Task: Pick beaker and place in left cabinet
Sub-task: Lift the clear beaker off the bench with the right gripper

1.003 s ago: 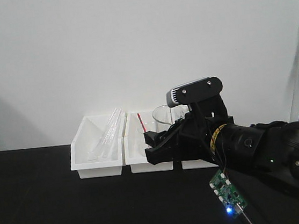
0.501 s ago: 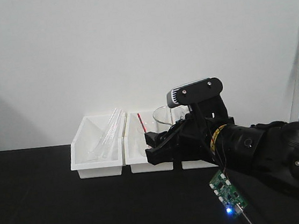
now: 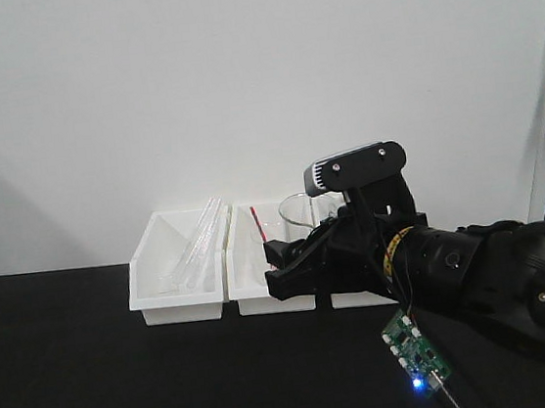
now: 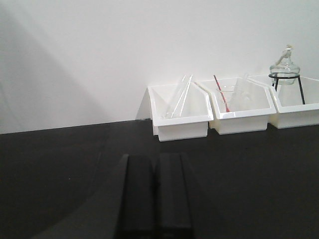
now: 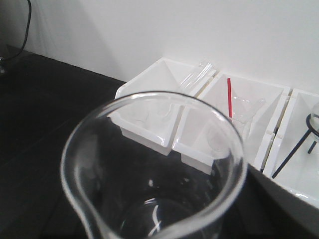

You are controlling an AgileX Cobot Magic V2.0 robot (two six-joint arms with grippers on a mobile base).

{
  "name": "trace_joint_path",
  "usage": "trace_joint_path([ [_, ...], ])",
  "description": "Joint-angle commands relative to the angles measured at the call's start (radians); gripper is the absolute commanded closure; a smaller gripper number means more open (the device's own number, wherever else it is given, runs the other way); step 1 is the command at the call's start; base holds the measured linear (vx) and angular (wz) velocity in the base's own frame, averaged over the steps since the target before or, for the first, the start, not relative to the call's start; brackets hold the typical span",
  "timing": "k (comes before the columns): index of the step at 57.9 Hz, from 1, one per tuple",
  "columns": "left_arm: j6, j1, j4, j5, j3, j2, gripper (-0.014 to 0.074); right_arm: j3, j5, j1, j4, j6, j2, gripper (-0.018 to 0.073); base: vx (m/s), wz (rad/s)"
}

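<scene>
The beaker (image 5: 154, 97) is a clear glass cylinder with a pouring lip. It fills the right wrist view from just under the camera, mouth up, and hides the fingers. In the front view it (image 3: 298, 211) sits in my right gripper (image 3: 284, 262), which is shut on it above the black tabletop, in front of the white bins. My left gripper (image 4: 154, 162) is shut and empty, well above the black table (image 4: 60, 164), well short of the bins. The left cabinet is out of view.
Three white bins stand along the back wall. The left one (image 4: 179, 117) holds glass tubes, the middle one (image 4: 241, 112) a clear beaker with a red rod (image 4: 222, 94), the right one a round flask on a black tripod (image 4: 285, 67). A green circuit board (image 3: 414, 350) hangs from the right arm.
</scene>
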State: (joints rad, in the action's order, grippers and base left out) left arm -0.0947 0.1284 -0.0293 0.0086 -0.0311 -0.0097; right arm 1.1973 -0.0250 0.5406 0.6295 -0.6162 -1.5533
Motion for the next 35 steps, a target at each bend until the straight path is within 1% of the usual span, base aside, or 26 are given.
trace_joint_path([
  [1,0.003,0.001,-0.007,-0.083,-0.016,-0.018,0.0595,0.039,0.062,0.000,0.002,0.000,0.048,0.0568,0.00,0.01],
  [20,0.003,0.001,-0.007,-0.083,-0.016,-0.018,0.0595,0.039,0.062,0.000,0.002,0.000,0.047,0.0568,-0.02,0.01],
  [35,0.003,0.001,-0.007,-0.083,-0.016,-0.018,0.0595,0.039,0.062,0.000,0.002,0.000,0.047,0.0568,-0.09,-0.02],
])
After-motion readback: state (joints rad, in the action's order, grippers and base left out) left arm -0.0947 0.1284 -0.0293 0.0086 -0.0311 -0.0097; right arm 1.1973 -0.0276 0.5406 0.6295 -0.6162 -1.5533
